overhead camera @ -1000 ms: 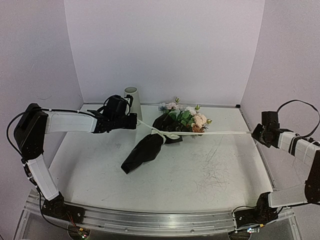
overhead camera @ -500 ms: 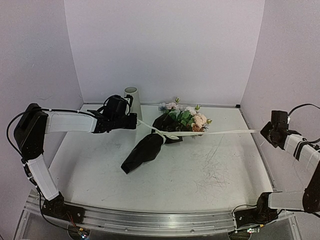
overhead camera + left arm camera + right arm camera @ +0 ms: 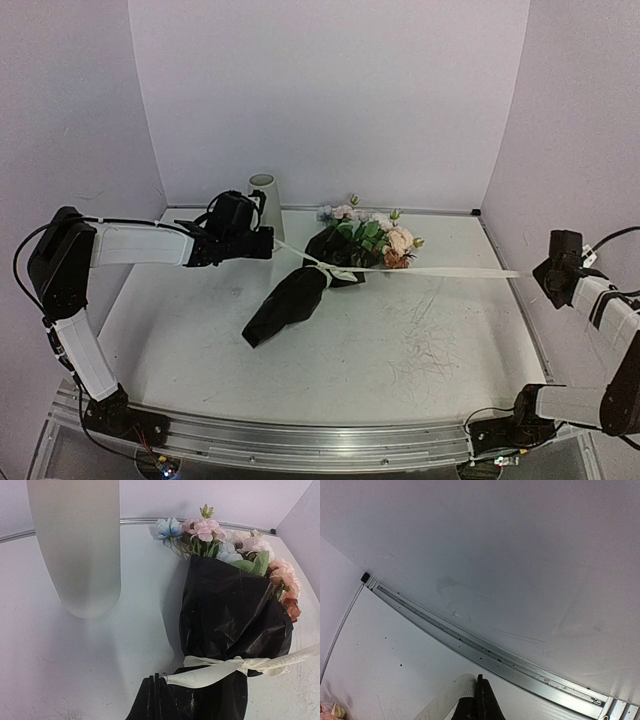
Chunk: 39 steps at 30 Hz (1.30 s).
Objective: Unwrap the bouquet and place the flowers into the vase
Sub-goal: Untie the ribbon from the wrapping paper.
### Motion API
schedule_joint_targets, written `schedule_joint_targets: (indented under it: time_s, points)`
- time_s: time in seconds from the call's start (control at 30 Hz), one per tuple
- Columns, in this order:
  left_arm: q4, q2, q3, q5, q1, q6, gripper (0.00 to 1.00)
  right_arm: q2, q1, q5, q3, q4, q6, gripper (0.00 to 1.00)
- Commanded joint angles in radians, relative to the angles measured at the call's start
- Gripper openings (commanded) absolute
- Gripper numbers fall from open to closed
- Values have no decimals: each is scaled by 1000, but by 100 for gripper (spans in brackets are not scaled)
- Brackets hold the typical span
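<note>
The bouquet (image 3: 300, 292) lies on its side mid-table, its black paper cone tied with a cream ribbon (image 3: 450, 269). The flowers (image 3: 378, 236) point toward the back right. My left gripper (image 3: 268, 243) is shut on one ribbon end just left of the bouquet, in front of the white vase (image 3: 263, 192). In the left wrist view the vase (image 3: 75, 545), black wrap (image 3: 230, 615), ribbon knot (image 3: 240, 664) and closed left gripper (image 3: 155, 677) all show. My right gripper (image 3: 545, 272), past the table's right edge, is shut on the other ribbon end (image 3: 452, 697), which is stretched taut; its closed tips show as the right gripper (image 3: 478, 680).
A metal rail (image 3: 485, 655) runs along the table's edge under the right gripper, with the side wall (image 3: 580, 150) close behind it. The back wall stands right behind the vase.
My right gripper has moved further right, past the table edge, drawing the ribbon out longer and tauter. The left arm and the bouquet have stayed put.
</note>
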Motion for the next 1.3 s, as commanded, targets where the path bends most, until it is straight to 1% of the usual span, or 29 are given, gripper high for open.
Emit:
schedule_joint_targets:
  time_s: [0.0,0.13,0.47,0.6,1.0,1.13,1.27]
  points:
    - [17,-43,-12,-23,8,7,0,-46,-20,70,-20,-45,75,0]
    - [17,-43,-15,-23,8,4,0,-79,-29,102,-41,-57,130,0]
    - [17,-42,-16,-20,8,3,0,-131,-33,130,-60,-84,159,0]
    - [17,-53,-22,-43,8,2,0,-150,-34,136,-71,-86,175,0]
    - [22,-226,-81,-268,8,-8,0,-106,-34,93,-62,-87,157,0]
    - [41,-322,-115,-404,8,0,0,-96,-34,65,-56,-75,130,2]
    - [80,-401,-148,-532,9,48,0,-70,-34,13,-47,-53,84,2]
